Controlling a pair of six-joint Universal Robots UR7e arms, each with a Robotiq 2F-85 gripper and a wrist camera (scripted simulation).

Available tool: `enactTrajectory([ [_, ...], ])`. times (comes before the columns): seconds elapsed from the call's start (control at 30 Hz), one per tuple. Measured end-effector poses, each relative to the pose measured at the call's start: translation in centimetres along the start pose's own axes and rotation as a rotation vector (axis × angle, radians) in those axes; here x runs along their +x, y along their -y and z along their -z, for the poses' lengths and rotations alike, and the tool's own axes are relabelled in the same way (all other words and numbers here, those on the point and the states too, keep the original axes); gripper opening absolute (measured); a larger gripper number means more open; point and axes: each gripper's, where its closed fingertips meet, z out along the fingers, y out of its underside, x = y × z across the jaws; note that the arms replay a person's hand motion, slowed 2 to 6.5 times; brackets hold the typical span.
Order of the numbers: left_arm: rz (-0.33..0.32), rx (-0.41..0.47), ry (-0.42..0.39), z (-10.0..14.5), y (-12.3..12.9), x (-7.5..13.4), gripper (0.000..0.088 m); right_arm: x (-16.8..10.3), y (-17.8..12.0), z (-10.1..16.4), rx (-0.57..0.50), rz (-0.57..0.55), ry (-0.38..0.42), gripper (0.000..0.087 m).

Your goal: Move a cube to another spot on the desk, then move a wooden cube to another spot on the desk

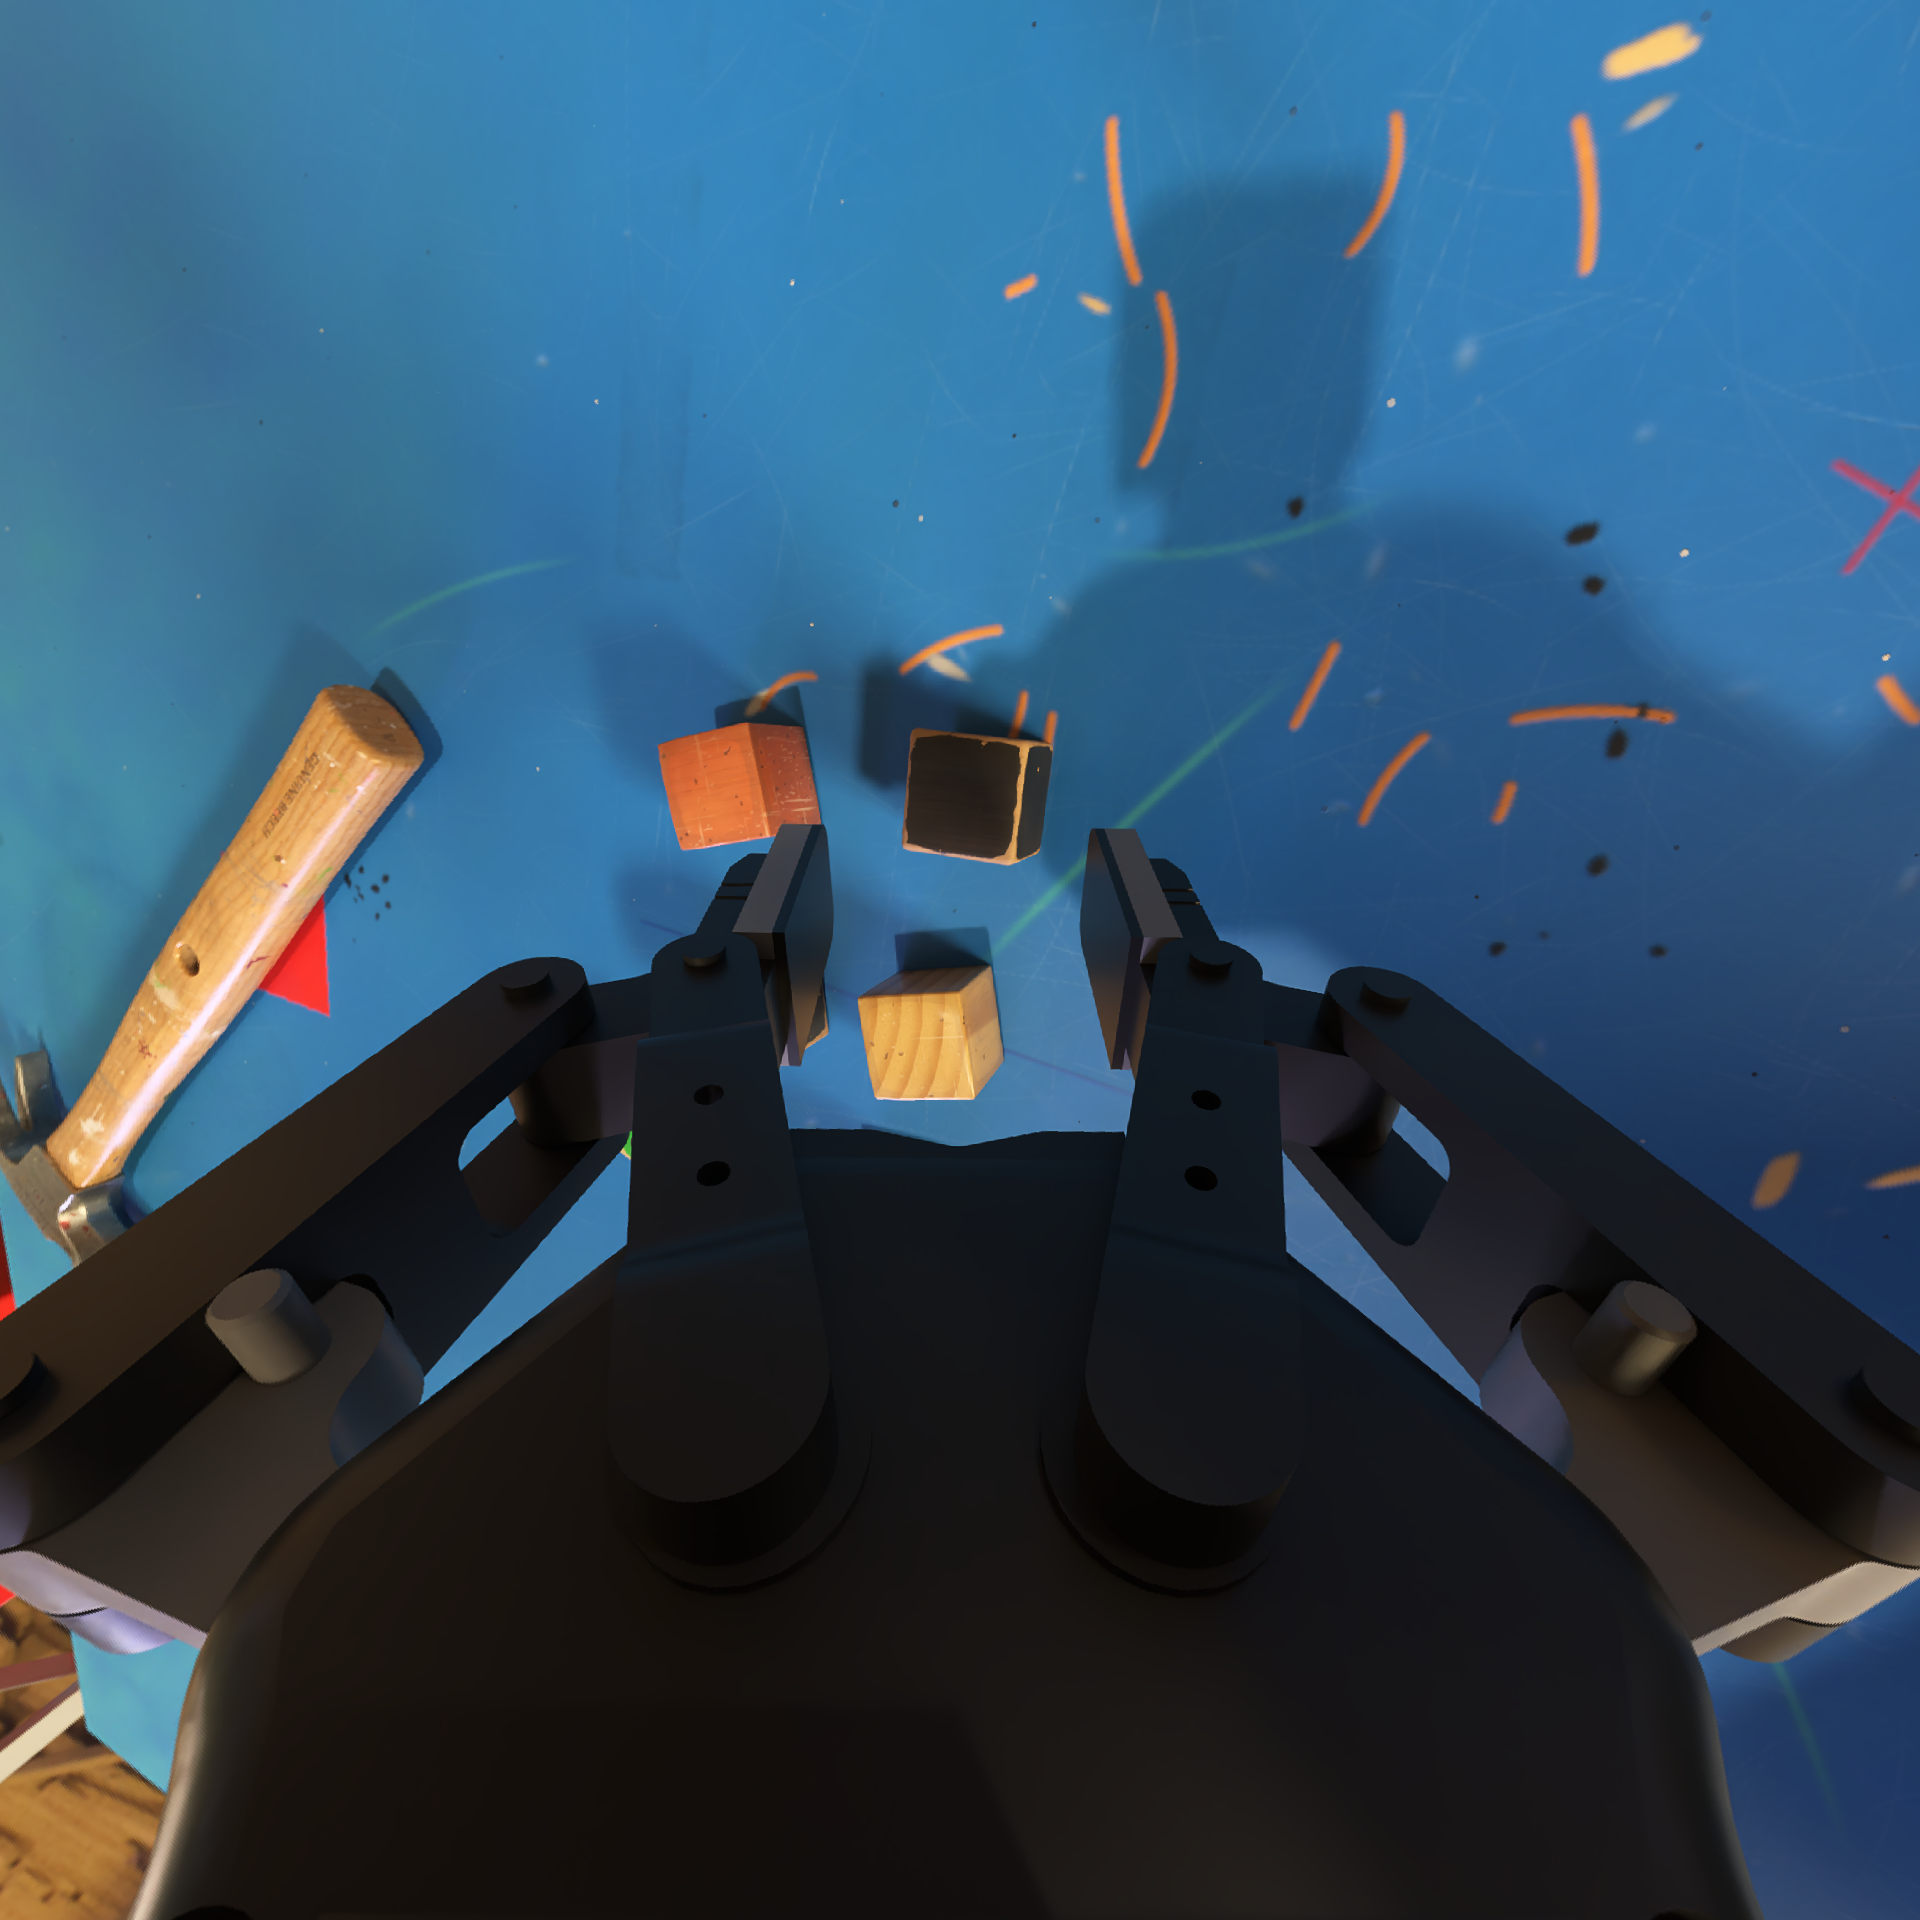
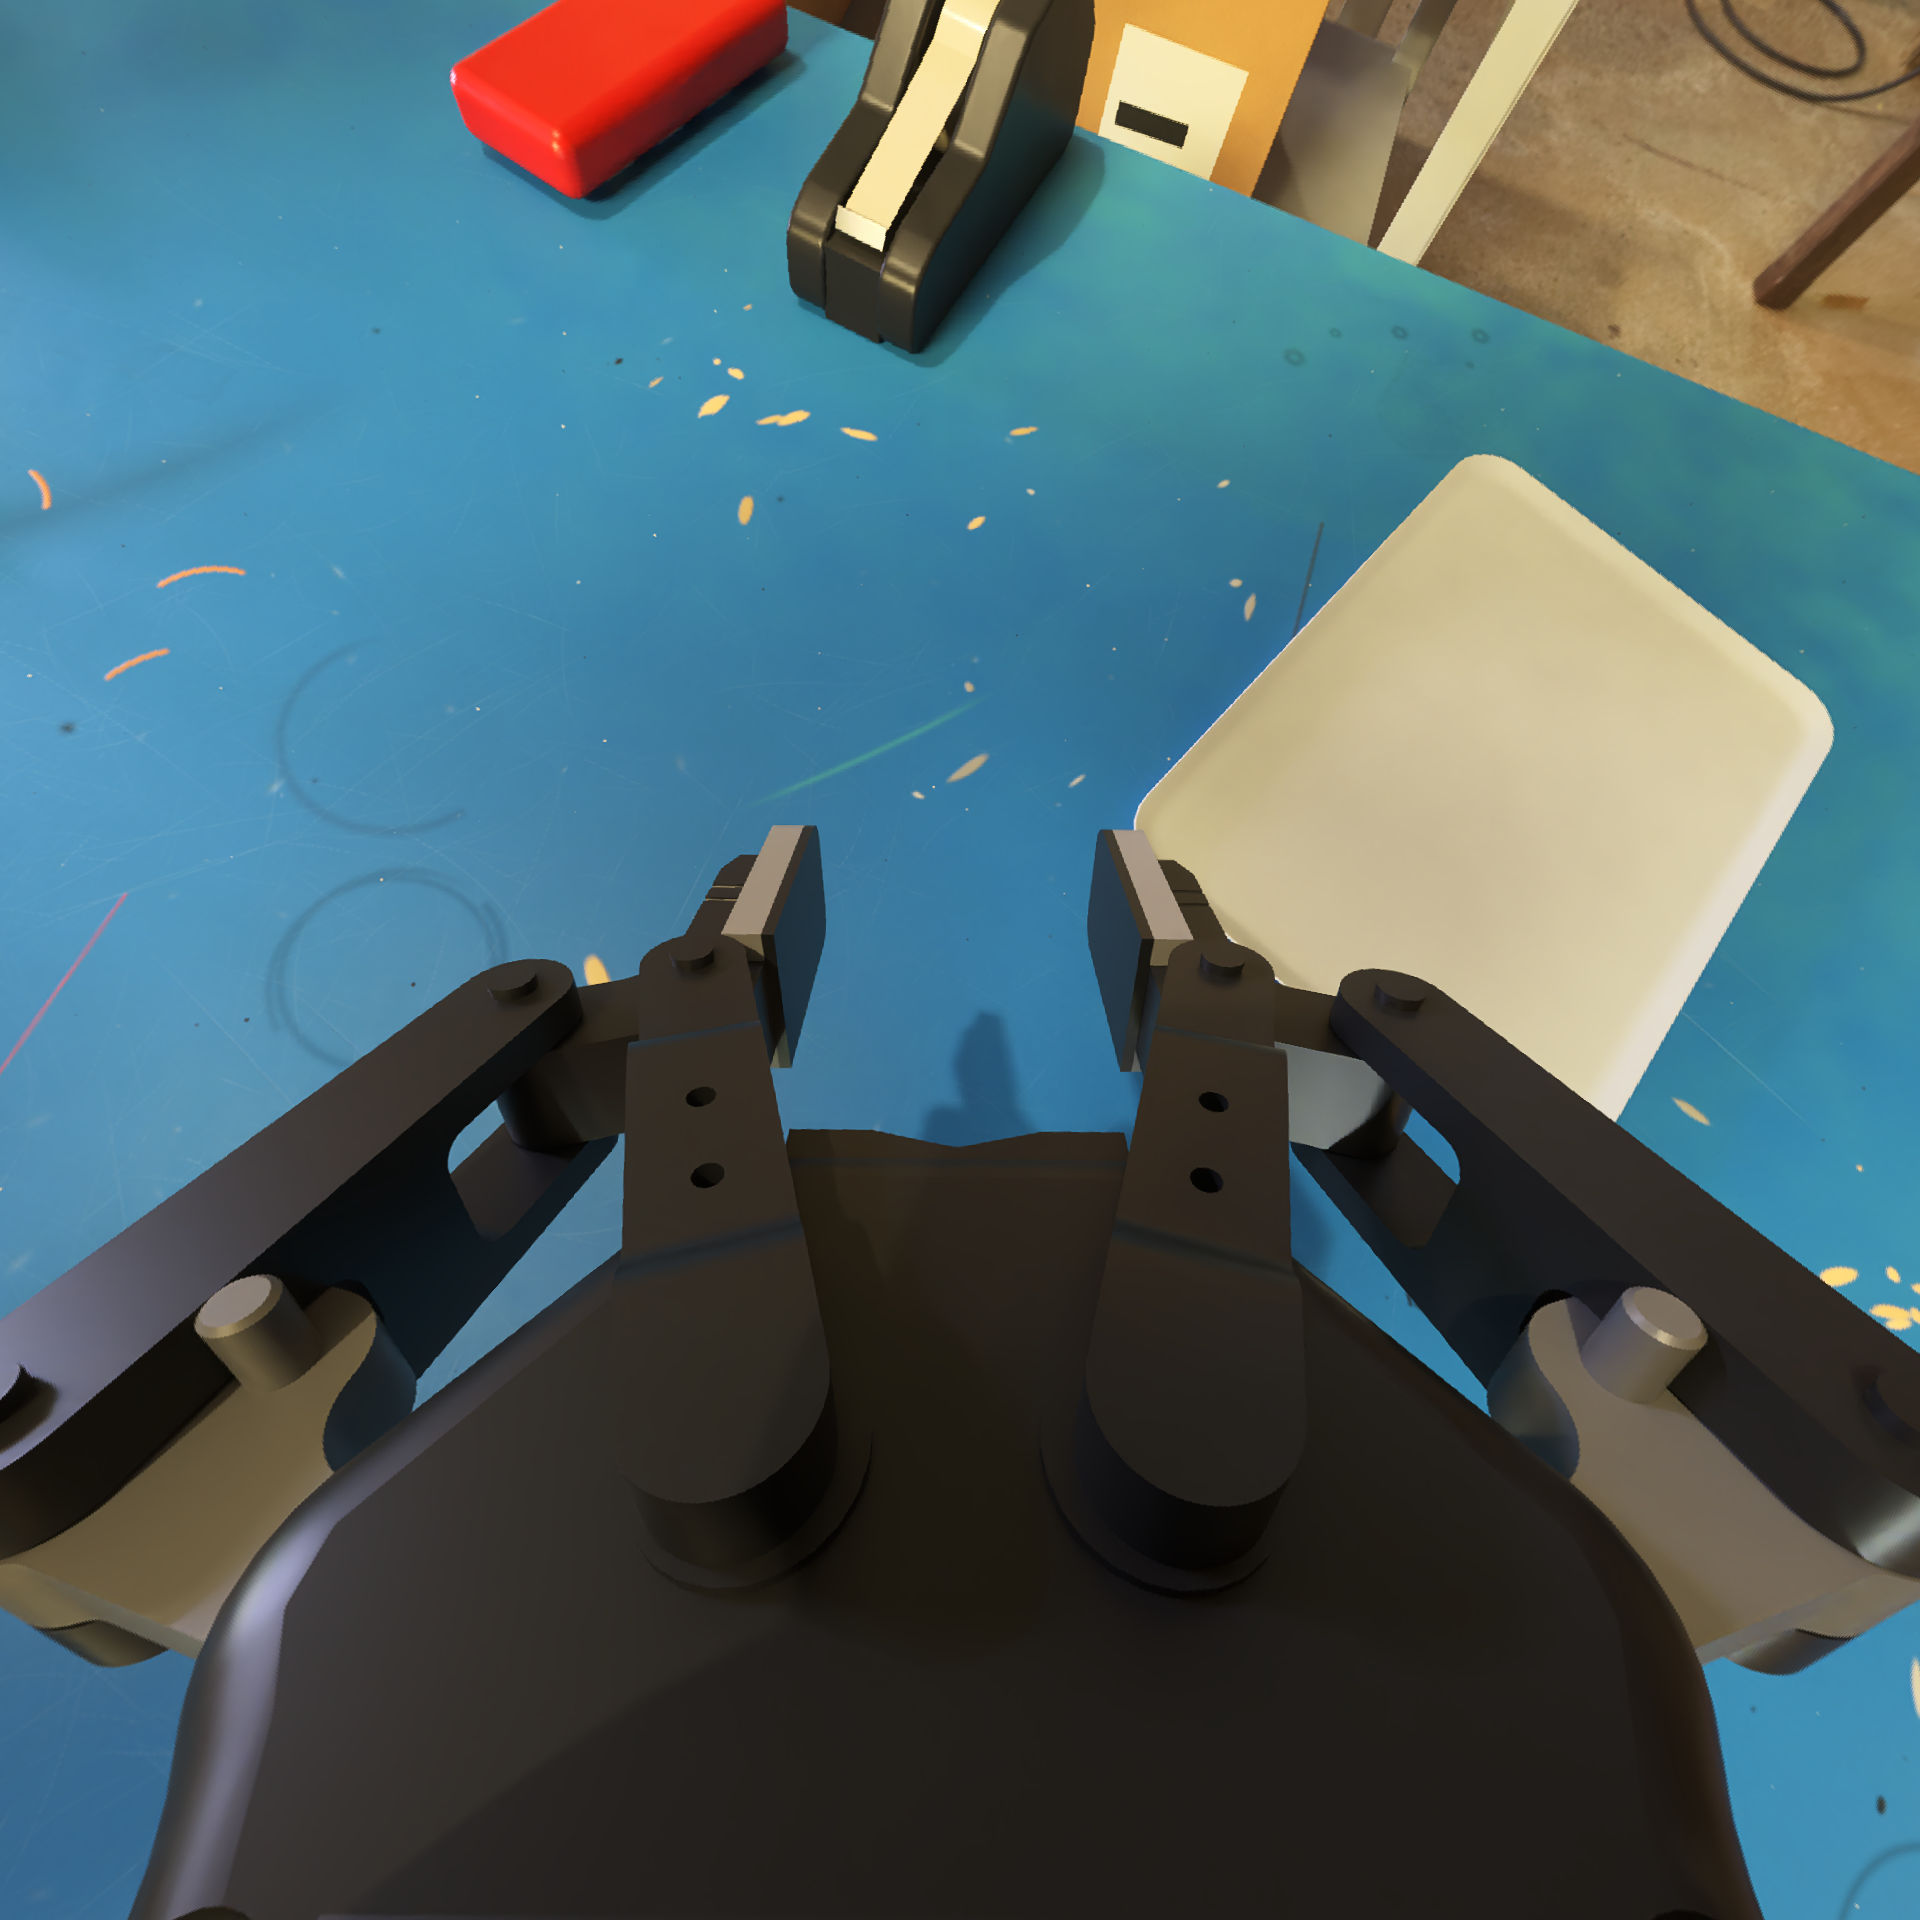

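Observation:
In the left wrist view, a pale wooden cube sits on the blue desk below and between my open left gripper's fingers. An orange-brown cube lies just beyond the left fingertip. A black cube with worn pale edges lies beyond, near the middle. The left gripper hovers above them and holds nothing. In the right wrist view, my right gripper is open and empty above bare blue desk. No cube shows in that view.
A wooden-handled hammer lies at the left over a red triangle. In the right wrist view a cream tray lies at the right, a black tape dispenser and a red block at the far edge. The desk edge runs beyond them.

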Motion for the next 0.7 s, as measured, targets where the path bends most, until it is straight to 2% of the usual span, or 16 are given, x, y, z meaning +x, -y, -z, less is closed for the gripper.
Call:
enactTrajectory([
  [0.4, -0.036, 0.008, -0.049, -1.1, 0.5, 0.2, 0.0458, 0.0, -0.2, -0.1, -0.005, -0.003, 0.011, 0.0464],
  [0.7, -0.051, 0.009, -0.083, -1.8, 0.5, 0.2, 0.0413, -0.1, -0.3, -0.2, -0.017, 0.003, 0.009, 0.0464],
])
